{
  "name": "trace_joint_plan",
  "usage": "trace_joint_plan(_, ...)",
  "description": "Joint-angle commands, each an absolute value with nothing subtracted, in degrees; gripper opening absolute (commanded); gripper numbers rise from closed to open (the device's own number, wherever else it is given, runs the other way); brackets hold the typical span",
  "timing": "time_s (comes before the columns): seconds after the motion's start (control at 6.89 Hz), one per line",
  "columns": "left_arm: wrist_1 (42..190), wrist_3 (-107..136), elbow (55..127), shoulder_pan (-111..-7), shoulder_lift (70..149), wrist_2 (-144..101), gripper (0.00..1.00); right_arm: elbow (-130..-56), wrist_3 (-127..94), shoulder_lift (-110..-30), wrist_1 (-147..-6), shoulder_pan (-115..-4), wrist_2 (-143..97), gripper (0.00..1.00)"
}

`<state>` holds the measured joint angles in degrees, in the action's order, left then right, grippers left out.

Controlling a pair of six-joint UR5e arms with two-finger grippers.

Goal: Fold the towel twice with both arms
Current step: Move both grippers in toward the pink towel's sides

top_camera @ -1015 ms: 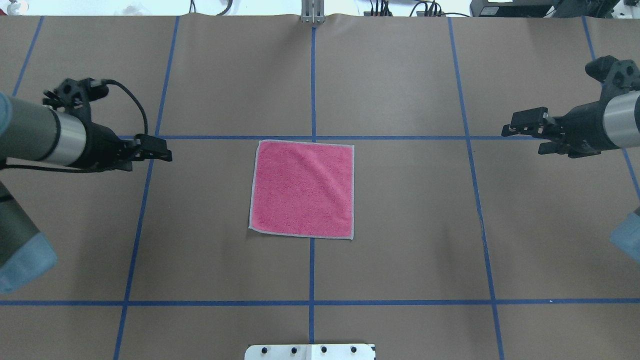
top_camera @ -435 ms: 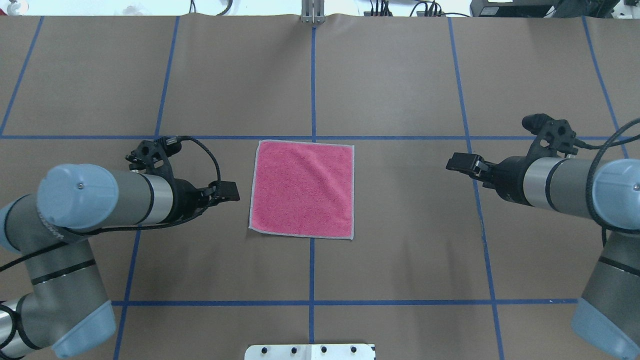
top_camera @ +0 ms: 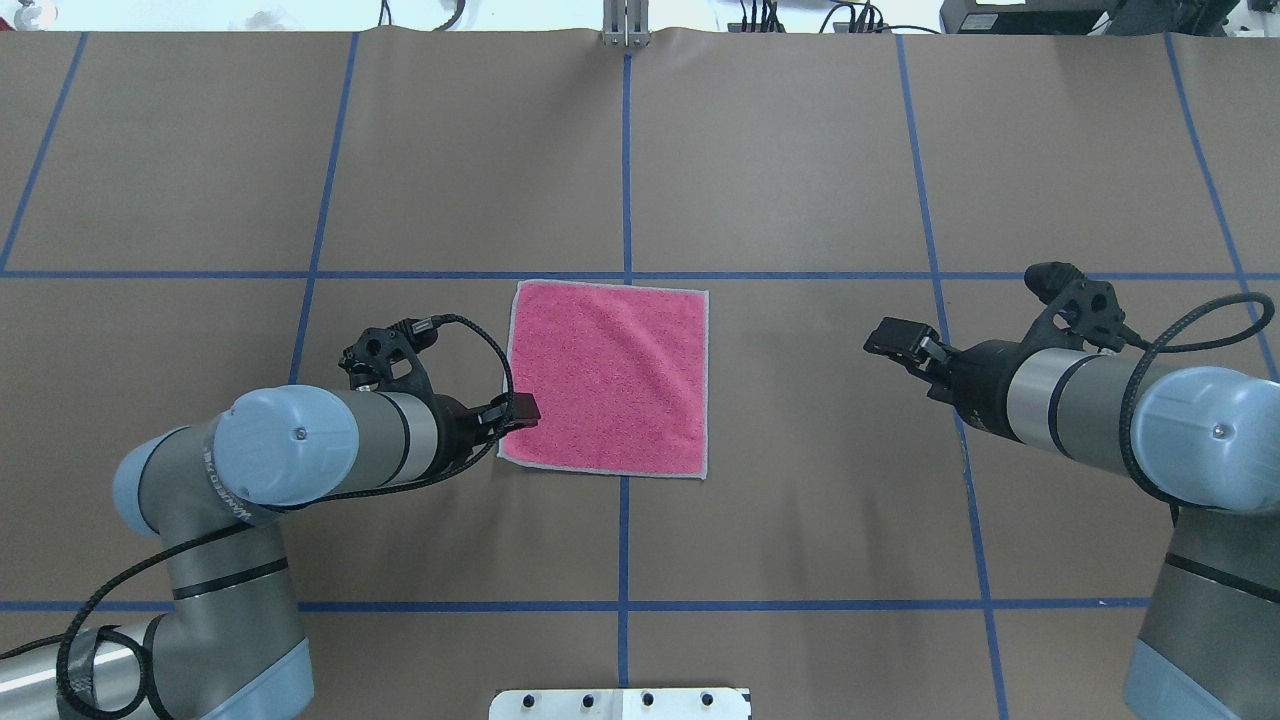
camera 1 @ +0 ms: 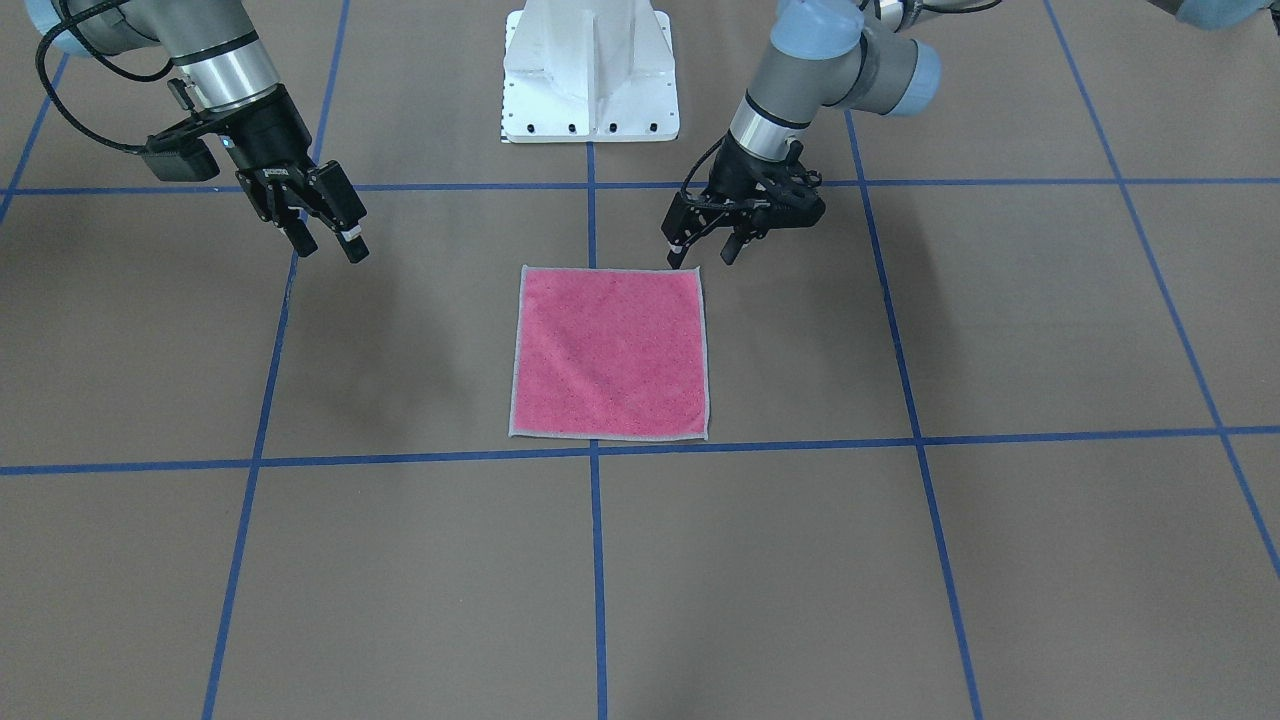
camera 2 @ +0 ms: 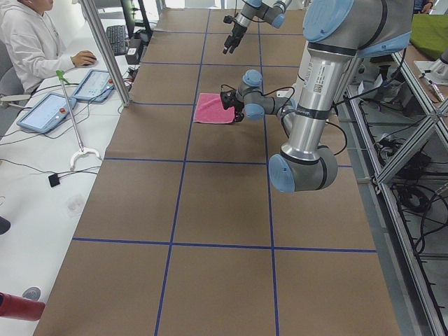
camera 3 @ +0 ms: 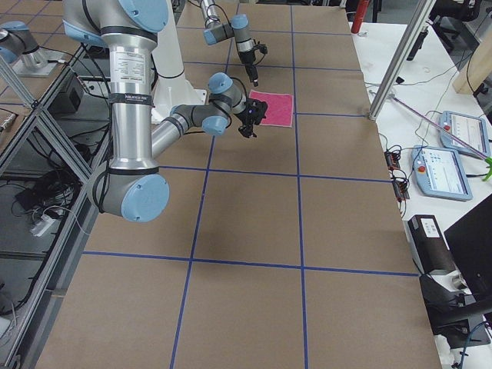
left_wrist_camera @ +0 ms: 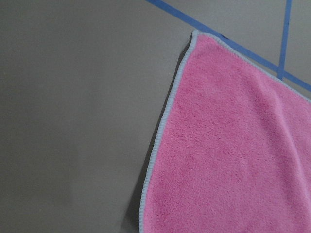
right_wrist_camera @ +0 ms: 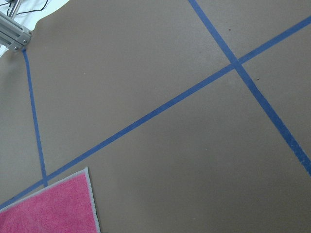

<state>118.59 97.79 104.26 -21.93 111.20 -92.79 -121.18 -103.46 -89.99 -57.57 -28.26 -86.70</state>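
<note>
Your black two-finger left gripper (top_camera: 520, 408) stands with its fingers spread and nothing between them. In the overhead view it sits at the left edge of the small square pink terry towel (top_camera: 605, 378), close to the cloth's 8 o'clock corner. In the front-facing view its fingertips point down just off that corner; you cannot tell whether a tip touches the light grey stitched border.

Your black right gripper (top_camera: 885, 338) is also spread and holds nothing. It hangs well apart from the towel, at the cloth's 3 o'clock in the overhead view.

The towel lies flat, pink face up, at the middle of the brown paper-covered table (top_camera: 800, 150), across the middle blue tape line. The white bolted pedestal base (camera 1: 590, 70) is at the towel's 6 o'clock in the overhead view.

Lettering runs along the left arm's grey tube, too small to read.

Against 0.4 s ago, the left gripper has closed the gap to the towel's edge, the right gripper has shifted slightly nearer, and the towel has not moved.
</note>
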Motion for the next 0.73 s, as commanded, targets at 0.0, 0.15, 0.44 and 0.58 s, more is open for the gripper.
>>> trace_joint_plan(0.0,118.5,98.2,102.1,-21.5,111.7,-92.3,0.74,-121.2,-104.3,-89.8,-57.6,-27.5,-86.1,0.96)
trace_joint_plan(0.15,118.5,98.1,102.0,-21.5,111.5,-92.4,0.64,-121.2,-104.3,-89.8,-57.6,-27.5,-86.1,0.96)
trace_joint_plan(0.44,118.5,98.0,102.0,-21.3,111.3,-92.4,0.43,-121.2,-104.3,-89.8,-57.6,-27.6,-86.1,0.96)
trace_joint_plan(0.58,118.5,98.0,102.0,-21.3,111.2,-92.4,0.32,-121.2,-104.3,-89.8,-57.6,-27.5,-86.1,0.96)
